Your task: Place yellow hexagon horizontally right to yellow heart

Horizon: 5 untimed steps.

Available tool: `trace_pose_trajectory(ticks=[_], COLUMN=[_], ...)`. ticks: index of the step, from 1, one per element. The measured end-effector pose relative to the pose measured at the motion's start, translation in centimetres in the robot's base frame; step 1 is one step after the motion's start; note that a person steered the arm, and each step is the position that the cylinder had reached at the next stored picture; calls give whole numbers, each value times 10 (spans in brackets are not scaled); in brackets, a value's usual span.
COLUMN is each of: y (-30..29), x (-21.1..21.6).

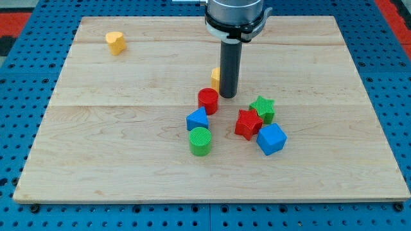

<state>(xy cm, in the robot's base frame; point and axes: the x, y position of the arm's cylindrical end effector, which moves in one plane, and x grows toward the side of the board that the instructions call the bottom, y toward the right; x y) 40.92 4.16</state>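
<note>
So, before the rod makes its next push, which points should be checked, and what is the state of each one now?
1. My tip beside the yellow hexagon: ok, at its right side.
2. Contact with the hexagon: cannot tell, the rod hides most of it.
3. Yellow heart visible: ok, near the view's top left.
4. Hexagon right of the heart in the same row: not ok, it lies much lower.
5. Red cylinder clear of the tip: ok, but close.

you won't find any readable text, labels, brands, numbers or signs anywhere here, not on blocks, board or arm.
</note>
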Motion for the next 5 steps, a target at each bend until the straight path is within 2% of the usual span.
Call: trace_pose_trajectory(ticks=[1,2,4,5], y=[2,2,2,17], x=[-51,-76,-86,-62])
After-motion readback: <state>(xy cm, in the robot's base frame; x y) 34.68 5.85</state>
